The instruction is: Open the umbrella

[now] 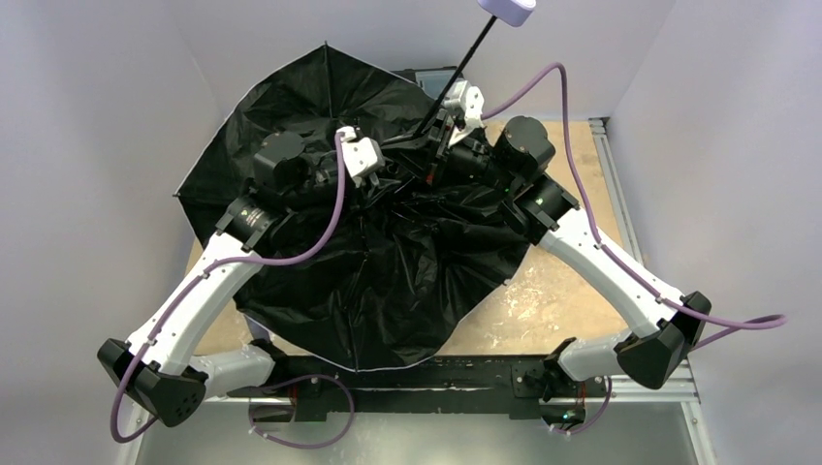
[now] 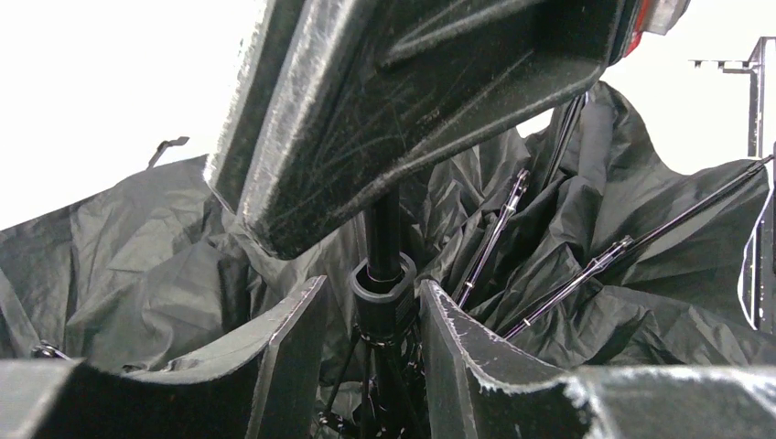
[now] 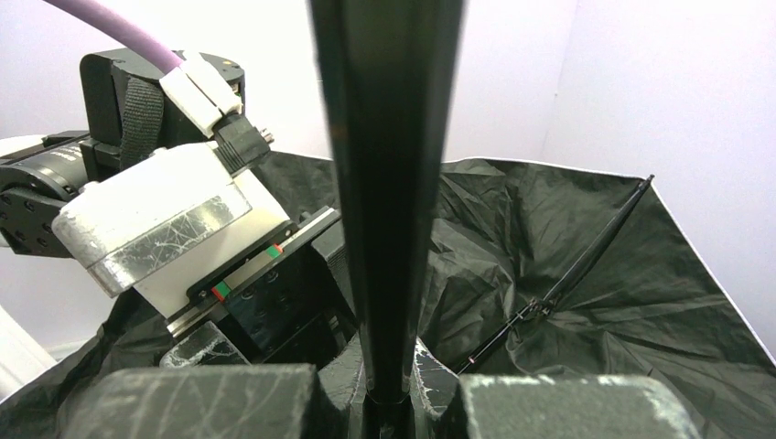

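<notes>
Working on the compact umbrella with black lining and pale outer edge (image 1: 388, 281), lying half spread and crumpled over the light wooden tabletop (image 1: 553, 300), lining facing up. Pointing its thin black metal shaft (image 3: 389, 183) up and away, toward the small pale grey handle (image 1: 506, 10) at the far end. Clenching the two-finger right gripper (image 3: 389, 407) on this shaft, pressing from both sides. Placing the two-finger left gripper (image 2: 375, 315) around the black plastic runner collar (image 2: 384, 293) on the same shaft; touching it with one finger (image 2: 458, 347), the other side being in shadow, so not being able to tell whether really clamped or only closed loosely. Judging the canopy as only partly opened, with thin metal ribs (image 2: 576, 274) lying slack among folded fabric.

Risking a slip of the collar out of the left fingers during pushing along the shaft, the plastic being small and smooth. Risking also a bending of the thin shaft, if pushing off its axis. Possibly catching loose fabric between fingers and collar, and so stopping the runner before locking
</notes>
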Action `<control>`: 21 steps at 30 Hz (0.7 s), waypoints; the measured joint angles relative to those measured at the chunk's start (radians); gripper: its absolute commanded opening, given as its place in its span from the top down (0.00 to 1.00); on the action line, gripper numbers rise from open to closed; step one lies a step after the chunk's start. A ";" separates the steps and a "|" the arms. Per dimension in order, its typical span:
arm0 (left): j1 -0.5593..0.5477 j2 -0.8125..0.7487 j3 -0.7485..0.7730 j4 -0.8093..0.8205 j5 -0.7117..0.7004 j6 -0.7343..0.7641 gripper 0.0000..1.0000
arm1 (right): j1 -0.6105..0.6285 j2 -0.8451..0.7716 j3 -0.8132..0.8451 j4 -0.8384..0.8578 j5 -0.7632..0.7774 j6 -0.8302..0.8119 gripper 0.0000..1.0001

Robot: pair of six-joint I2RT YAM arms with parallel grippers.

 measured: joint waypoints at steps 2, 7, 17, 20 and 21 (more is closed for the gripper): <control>0.000 -0.001 0.000 0.011 0.002 -0.007 0.56 | 0.001 0.000 0.000 0.000 -0.001 0.000 1.00; -0.001 0.000 0.000 0.026 0.003 -0.025 0.58 | 0.005 0.000 -0.001 0.000 -0.002 0.000 1.00; -0.005 0.016 0.000 0.026 0.029 -0.052 1.00 | 0.005 0.013 -0.001 0.000 0.004 0.001 0.63; -0.004 0.013 -0.023 0.040 0.034 -0.066 1.00 | 0.005 0.013 0.000 0.034 0.012 0.027 0.43; -0.003 0.011 -0.037 0.044 0.038 -0.072 1.00 | 0.005 0.013 0.000 0.056 0.024 0.035 0.39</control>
